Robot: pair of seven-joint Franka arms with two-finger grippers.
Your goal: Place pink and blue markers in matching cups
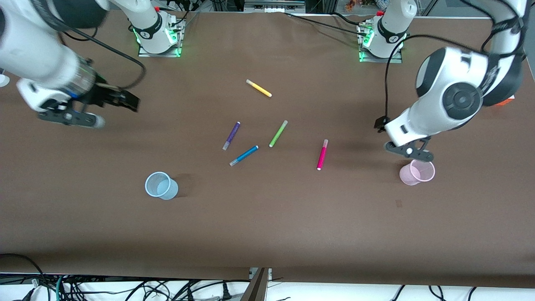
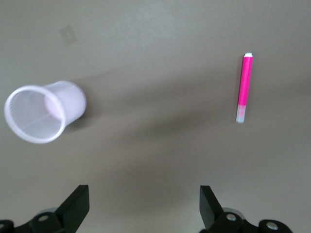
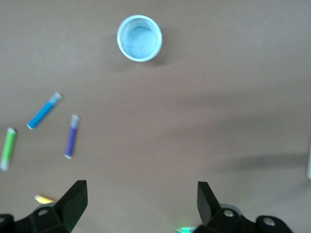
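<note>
Both grippers are seen released and empty: left gripper [image 2: 141, 206] over the worktop [image 1: 267, 225] beside the pink cup [image 1: 416, 172], right gripper [image 3: 141, 204] at the right arm's end. Pink marker [image 1: 322, 154] and blue marker [image 1: 244, 155] lie flat between the pink cup and blue cup [image 1: 161, 185].

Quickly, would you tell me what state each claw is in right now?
Left claw: open, empty, above the table beside the pink cup.
Right claw: open, empty.
</note>
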